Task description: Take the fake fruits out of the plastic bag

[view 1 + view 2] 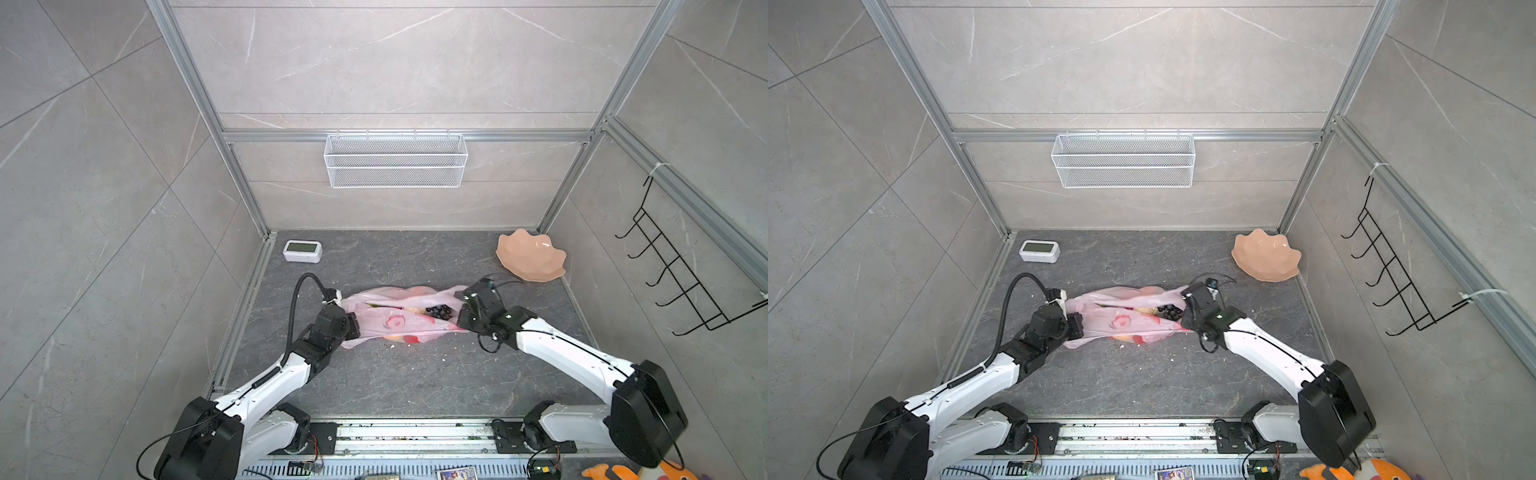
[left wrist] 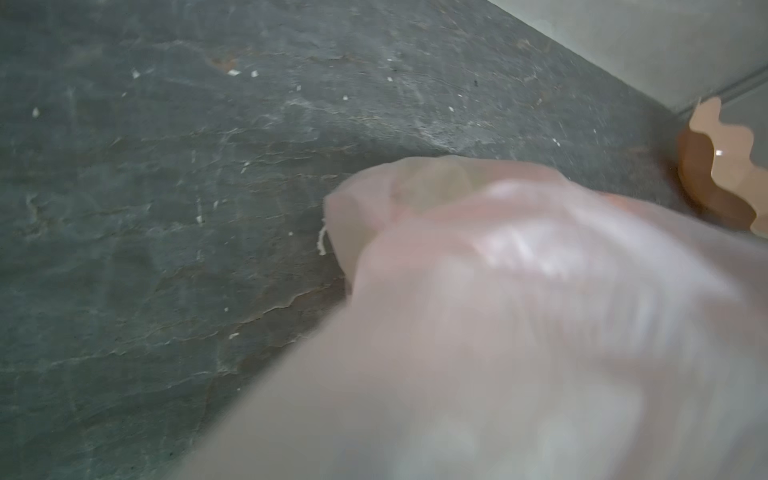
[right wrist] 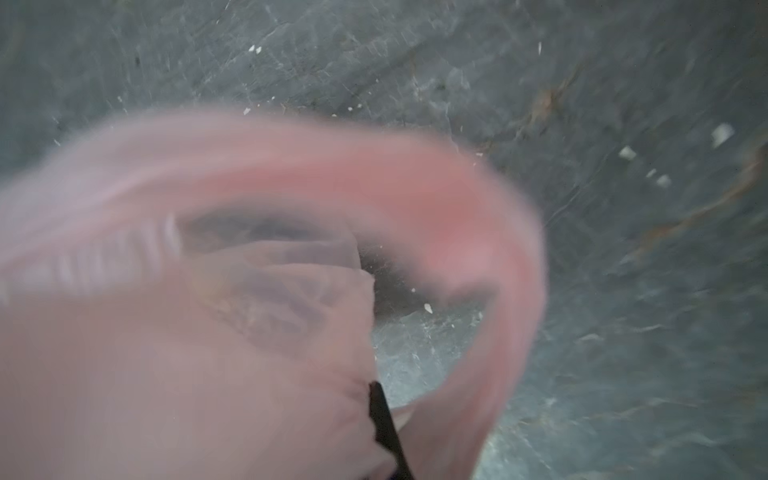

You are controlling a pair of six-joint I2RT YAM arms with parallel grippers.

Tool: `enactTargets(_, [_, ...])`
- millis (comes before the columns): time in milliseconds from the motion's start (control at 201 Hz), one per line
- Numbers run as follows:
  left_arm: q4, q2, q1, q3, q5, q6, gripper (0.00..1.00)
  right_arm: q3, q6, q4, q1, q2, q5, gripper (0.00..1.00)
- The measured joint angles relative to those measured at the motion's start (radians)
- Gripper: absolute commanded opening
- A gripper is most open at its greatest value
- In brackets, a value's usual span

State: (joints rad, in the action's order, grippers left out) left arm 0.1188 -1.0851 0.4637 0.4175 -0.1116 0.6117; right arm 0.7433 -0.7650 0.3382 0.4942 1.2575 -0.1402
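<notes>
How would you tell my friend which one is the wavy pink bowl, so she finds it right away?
Start on the dark grey stone tabletop and look to its far right corner, by the walls. There sits the rigid peach-pink scalloped dish. Unlike the thin translucent pink plastic bag in the middle, it is stiff, solid-coloured and petal-edged.

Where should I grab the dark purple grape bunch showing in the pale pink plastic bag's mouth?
I'd pinch the dark purple grape bunch by its exposed top, coming straight down through the slit mouth of the pale pink plastic bag. It lies at the end by the right gripper, and bag film closes in on both sides.
</notes>
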Motion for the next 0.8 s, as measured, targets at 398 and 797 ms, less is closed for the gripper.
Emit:
enactTargets(398, [0.079,-0.056,0.016,0.056,0.144,-0.006,0.22,-0.072,-0.021,-0.353,-0.04,-0.012,0.312,0.0])
enactTargets(797, [-0.232,-0.056,0.151,0.243,-0.052,0.071,0.67,-0.08,-0.021,-0.35,0.004,-0.051,0.277,0.0])
